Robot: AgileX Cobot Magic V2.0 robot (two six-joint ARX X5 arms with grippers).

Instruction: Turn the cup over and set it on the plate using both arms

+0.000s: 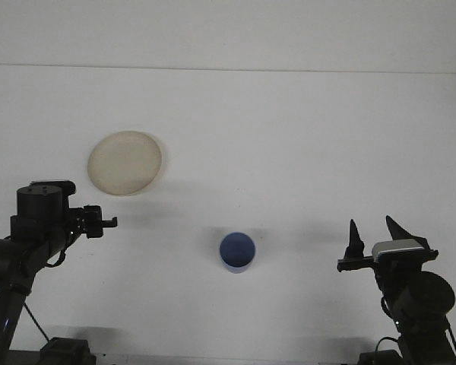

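Table: white table filled almost the whole front view, with a pale wall band along the top edge behind it.

Right arm: it sat low at the bottom right corner, dark and round, with a grey block on top.

Left arm: it was raised at the left side, dark, bent at a joint, with its tip pointing to the right.

Plate: the cream plate lay flat on the table, up and a little to the right of the left fingers, near them but not touching.

Cup: the blue cup stood on the table between the two arms. It was off to the right of the left fingers and a bit lower. It was off to the left of the right fingers, at about the same height. It touched neither arm. I could not tell if its open end faced up or down.

Right gripper: the right gripper had two dark pointed fingers sticking up, spread apart with a clear gap, holding nothing.

Left gripper: the left gripper was small and seen from the side, so I could not tell if it was spread or pressed together.
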